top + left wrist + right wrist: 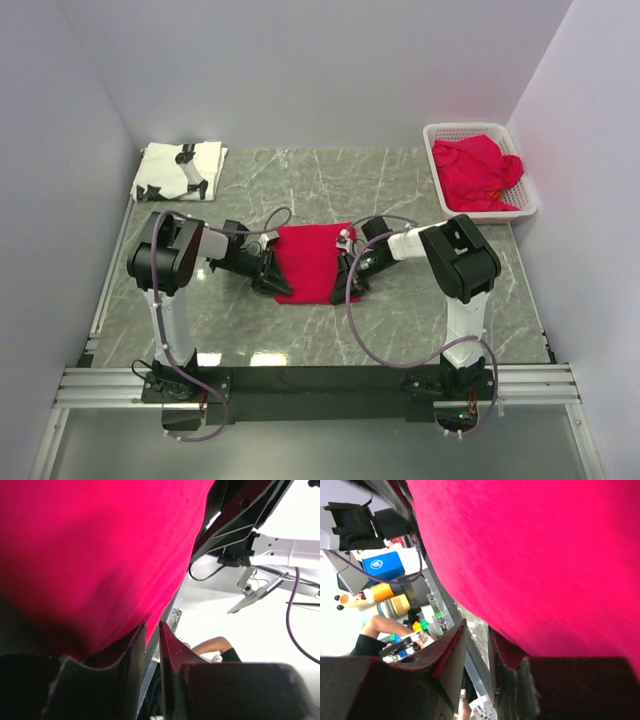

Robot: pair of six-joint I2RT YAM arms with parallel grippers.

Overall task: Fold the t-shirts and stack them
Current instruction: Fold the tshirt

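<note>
Left gripper [270,277] sits at the left edge of the red t-shirt [310,262], low over the table [420,300]. In the left wrist view its fingers [131,655] stand almost together, leaving only a narrow slit, and the shirt's edge runs down into that slit at the tips. It is recorded as slightly open. Right gripper [350,272] sits at the opposite, right edge of the same shirt. In the right wrist view its fingers [451,655] are also close together. The red cloth lies against the right-hand finger, but bare table surface shows through the gap, so whether this gripper has hold of the cloth cannot be determined. The red t-shirt lies at the centre of the overhead frame as a compact, roughly rectangular shape between the two grippers. In both wrist views it fills most of the upper frame as a raised sheet of red. A white t-shirt [178,170] with a black print lies folded flat at the upper left of the overhead frame, well apart from the red one. At the upper right, a white lattice basket [470,130] stands against the right wall and holds a crumpled heap of red t-shirts [475,172], part of which spills over its right rim.
</note>
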